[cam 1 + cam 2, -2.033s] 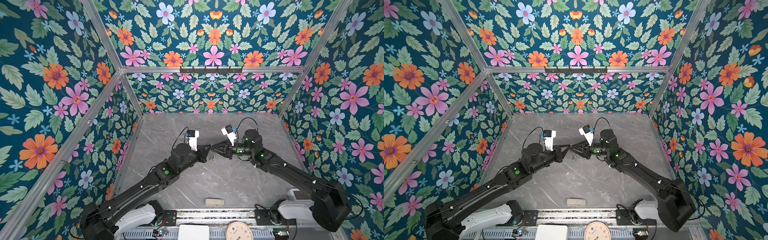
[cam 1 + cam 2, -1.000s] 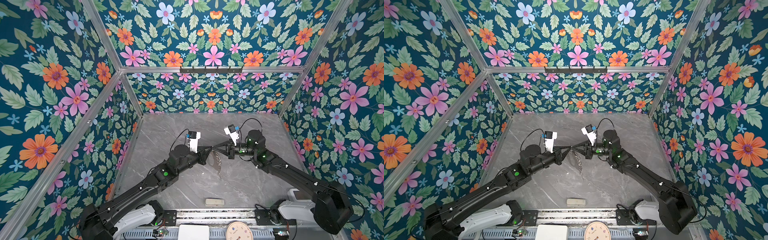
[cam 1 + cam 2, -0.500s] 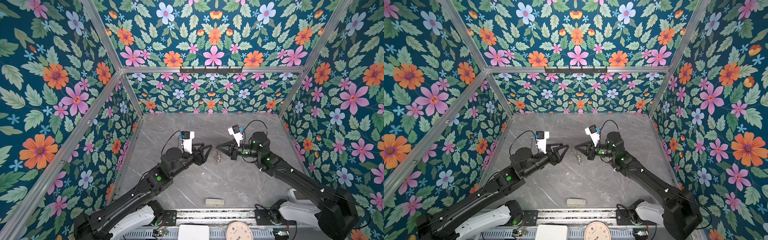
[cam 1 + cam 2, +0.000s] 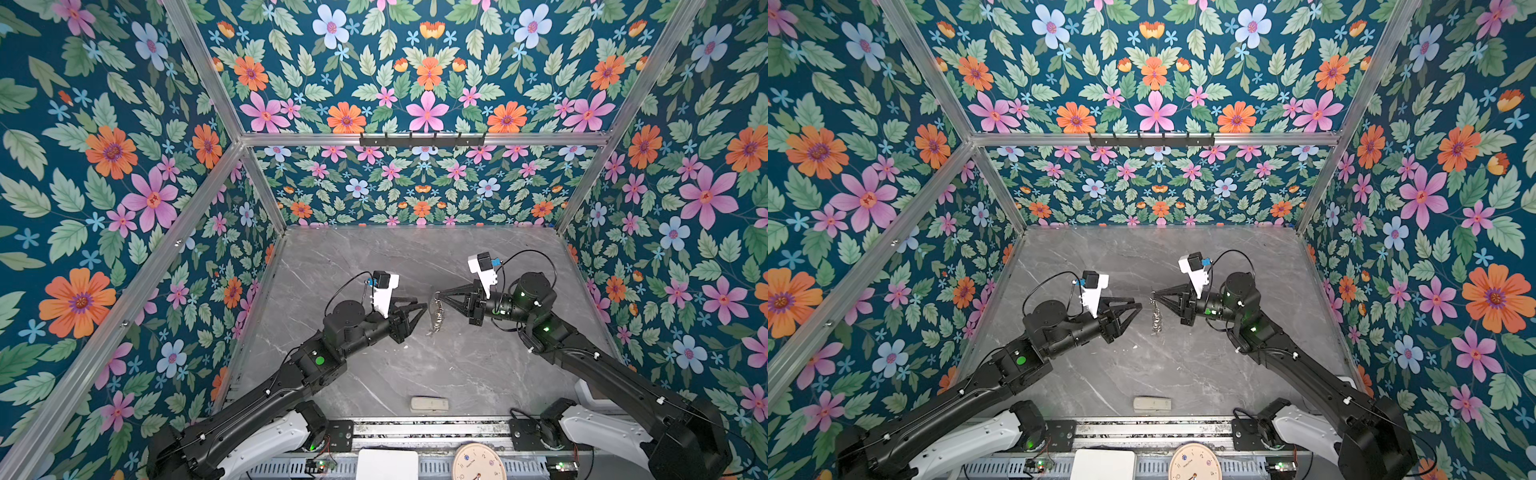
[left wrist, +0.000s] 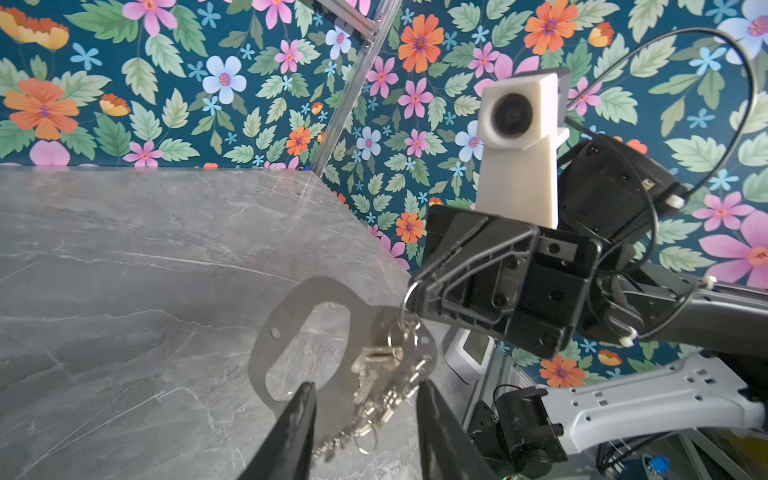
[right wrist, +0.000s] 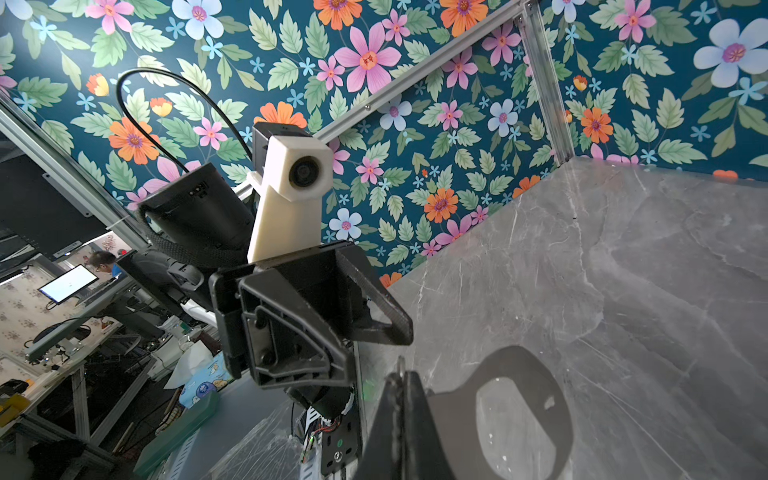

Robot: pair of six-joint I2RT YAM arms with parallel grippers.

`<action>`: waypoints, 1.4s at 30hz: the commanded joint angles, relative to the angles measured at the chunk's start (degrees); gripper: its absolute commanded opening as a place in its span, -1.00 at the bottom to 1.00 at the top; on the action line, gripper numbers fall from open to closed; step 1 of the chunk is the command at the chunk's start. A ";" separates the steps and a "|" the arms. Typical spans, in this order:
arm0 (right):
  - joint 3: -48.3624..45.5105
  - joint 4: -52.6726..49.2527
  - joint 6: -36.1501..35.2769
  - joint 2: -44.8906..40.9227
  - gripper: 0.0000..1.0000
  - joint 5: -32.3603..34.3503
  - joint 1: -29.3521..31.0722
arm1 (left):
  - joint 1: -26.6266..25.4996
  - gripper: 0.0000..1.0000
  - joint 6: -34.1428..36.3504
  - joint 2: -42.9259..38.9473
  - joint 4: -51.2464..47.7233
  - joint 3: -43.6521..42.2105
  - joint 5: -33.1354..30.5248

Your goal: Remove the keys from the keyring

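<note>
Grey marble makes up the top of the table (image 4: pixel 374 257), and above its middle the small silver metal keyring (image 4: pixel 436 311) with its short chain is held up in the air. Its thin top ring is pinched tight between the closed black fingers of the right gripper (image 4: pixel 441 293), which is seen best in the left wrist view (image 5: pixel 411 297). The two small dull-silver keys (image 5: pixel 374 368) are hung below that ring, next to the chain, and the flat grey oval loop (image 5: pixel 286 320) is hung behind them. The left gripper (image 4: pixel 420 304) is held just beside the bunch with its two black fingers (image 5: pixel 299 415) apart, and nothing is clamped in it. In the left wrist view the keys and chain are seen between those fingers, but whether they are touched cannot be told. A pale beige rectangular block (image 4: pixel 429 404) is laid flat near the front edge of the table, well apart from both grippers.
</note>
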 commanded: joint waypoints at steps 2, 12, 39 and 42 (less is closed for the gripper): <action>-0.01 4.27 0.89 -1.15 -1.00 0.62 0.01 | -0.01 -0.15 1.57 -0.07 2.93 -0.09 2.57; 1.13 2.15 0.59 -1.78 -1.00 0.08 0.14 | -0.04 -0.20 3.62 2.18 3.85 2.27 3.91; 6.47 -11.38 -4.67 -1.00 -1.00 -5.41 0.18 | -0.02 -0.55 7.57 6.15 -2.51 9.52 8.76; 7.19 -12.73 -5.14 -0.57 -1.00 -5.80 0.12 | -0.03 -0.62 7.55 6.39 -2.51 10.04 9.21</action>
